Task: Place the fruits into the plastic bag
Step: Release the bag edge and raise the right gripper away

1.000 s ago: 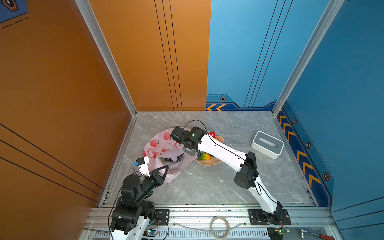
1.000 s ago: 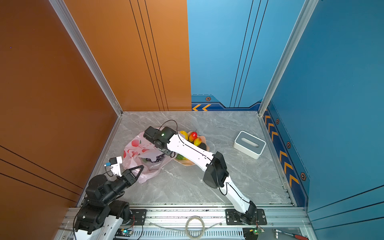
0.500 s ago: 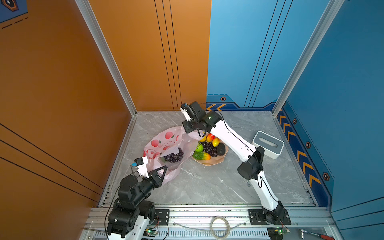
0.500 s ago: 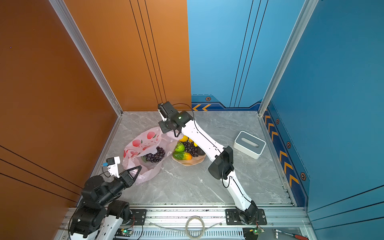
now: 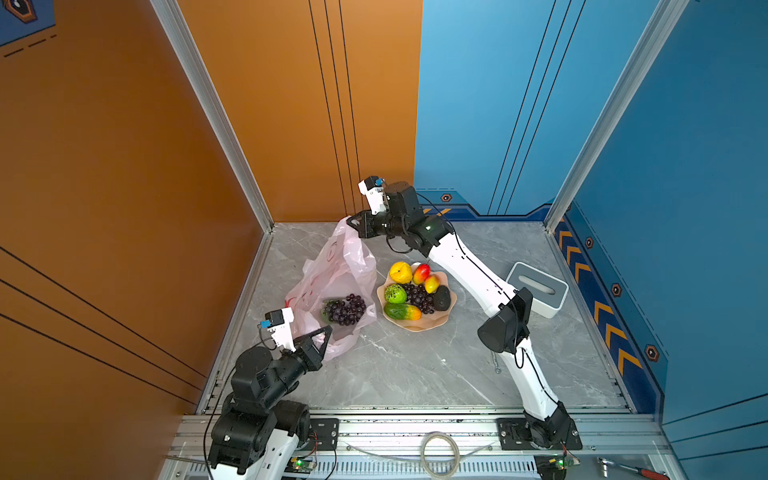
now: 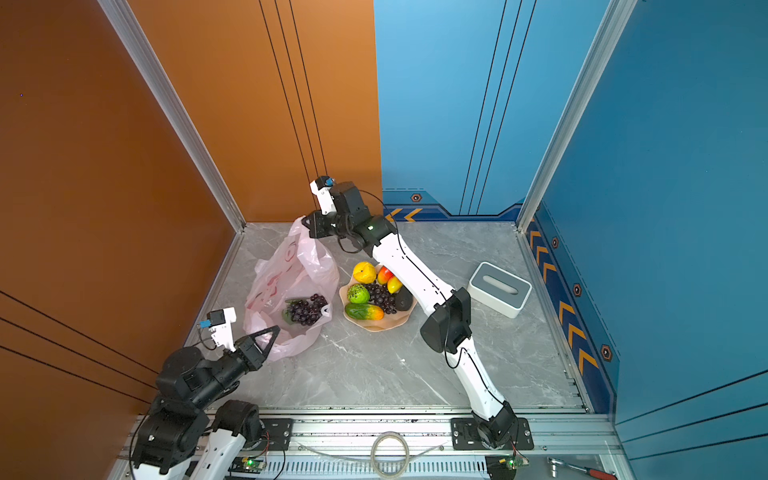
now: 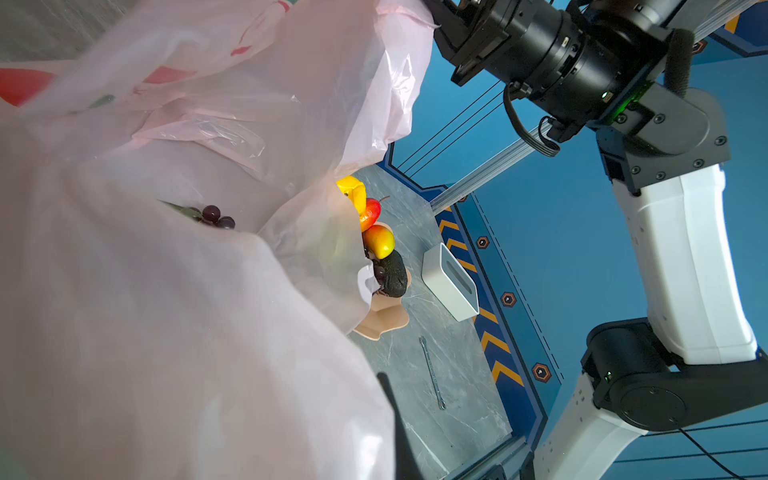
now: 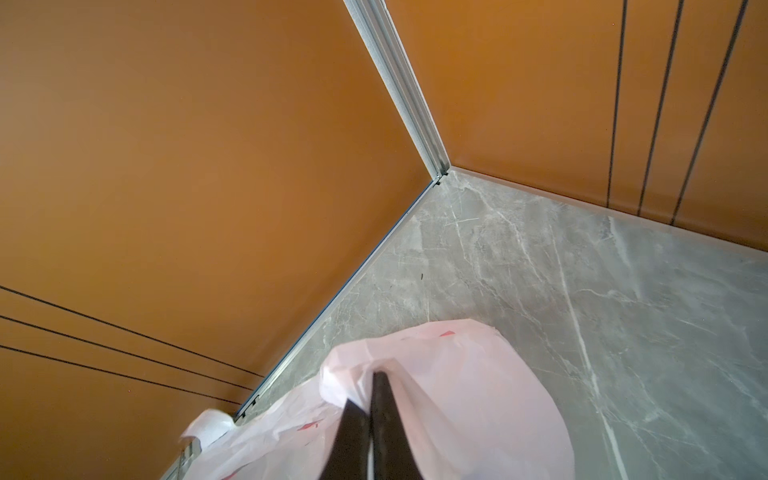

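Note:
The pale-pink plastic bag (image 5: 332, 270) (image 6: 291, 266) is stretched open between both grippers. My right gripper (image 5: 352, 222) (image 8: 372, 390) is shut on its far edge, lifted above the table near the back wall. My left gripper (image 5: 327, 331) (image 6: 274, 330) is shut on its near edge; film covers most of the left wrist view. One grape bunch (image 5: 344, 309) lies inside the bag. The peach bowl (image 5: 419, 326) beside it holds a lemon (image 5: 400, 272), two red-yellow fruits (image 5: 421, 273), a green ball (image 5: 395, 294), grapes (image 5: 417, 297), an avocado (image 5: 441, 298) and a green-orange oblong (image 5: 401, 311).
A white and grey box (image 5: 536, 289) stands at the right, behind my right arm's elbow. A thin metal tool (image 5: 494, 361) lies on the grey marble table in front of the bowl. Orange walls close the left and back, blue walls the right.
My right gripper has risen and swung from low over the bag to the back wall, pulling the bag's far edge up. The bag now stands open, showing the grape bunch. The left arm barely moved.

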Motion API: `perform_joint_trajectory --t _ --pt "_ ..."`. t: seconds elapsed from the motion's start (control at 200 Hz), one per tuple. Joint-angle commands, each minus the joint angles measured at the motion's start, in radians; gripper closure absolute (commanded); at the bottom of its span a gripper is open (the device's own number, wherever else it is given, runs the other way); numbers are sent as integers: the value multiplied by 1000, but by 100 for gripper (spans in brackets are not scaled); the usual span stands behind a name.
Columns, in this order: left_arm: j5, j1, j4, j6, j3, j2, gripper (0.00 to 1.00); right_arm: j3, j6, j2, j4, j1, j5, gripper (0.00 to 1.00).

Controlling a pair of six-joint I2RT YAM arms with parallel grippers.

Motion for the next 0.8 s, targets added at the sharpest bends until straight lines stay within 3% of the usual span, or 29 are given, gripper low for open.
perform_joint_trajectory --t 0.0,0.135,0.17,0.215,0.28,0.315,0.576,0.796 --pt "-39 -39 66 -20 -50 16 100 -43 28 25 12 -62 -24 100" --pt "-103 -122 116 -24 -73 54 100 -80 -12 4 -48 -72 30 100" --pt "-126 -147 122 -19 -70 64 100 -80 -21 0 -66 -72 40 95" --pt "-151 -176 131 -14 -67 77 100 -81 -28 -7 -84 -73 44 83" --pt "-175 -210 143 -12 -66 100 100 -82 -35 -21 -110 -74 48 49" --pt "-185 -224 150 -12 -66 111 100 -84 -41 -32 -123 -74 51 38" --pt "-229 -282 171 -13 -71 130 100 -204 -96 -203 -225 -75 186 1" --pt "-233 -291 187 -13 -73 139 100 -408 -132 -437 -228 -84 267 0"
